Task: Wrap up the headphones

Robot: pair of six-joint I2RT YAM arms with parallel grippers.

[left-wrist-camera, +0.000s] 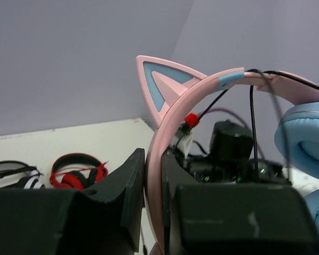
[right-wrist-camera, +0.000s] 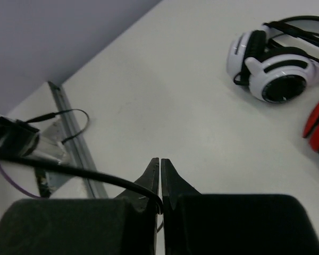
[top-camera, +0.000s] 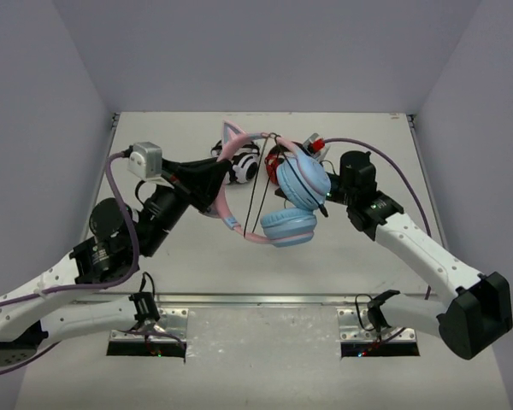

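Note:
The headphones are held up above the table: a pink headband (top-camera: pixel 225 162) with cat ears and two light blue ear cups (top-camera: pixel 303 182). My left gripper (top-camera: pixel 215 184) is shut on the headband, which stands between its jaws in the left wrist view (left-wrist-camera: pixel 173 111). The thin black cable (top-camera: pixel 258 184) hangs in loops across the headband. My right gripper (top-camera: pixel 332 198) sits just right of the upper ear cup, partly hidden by it. In the right wrist view the right gripper (right-wrist-camera: pixel 160 162) is shut on the cable (right-wrist-camera: pixel 95 176), which enters from the left.
White-and-black headphones (top-camera: pixel 244 164) and red-and-black headphones (top-camera: pixel 278 161) lie on the table behind the held pair; both show in the right wrist view (right-wrist-camera: pixel 276 69). Metal rails (top-camera: pixel 239 299) run along the near edge. Grey walls enclose the table.

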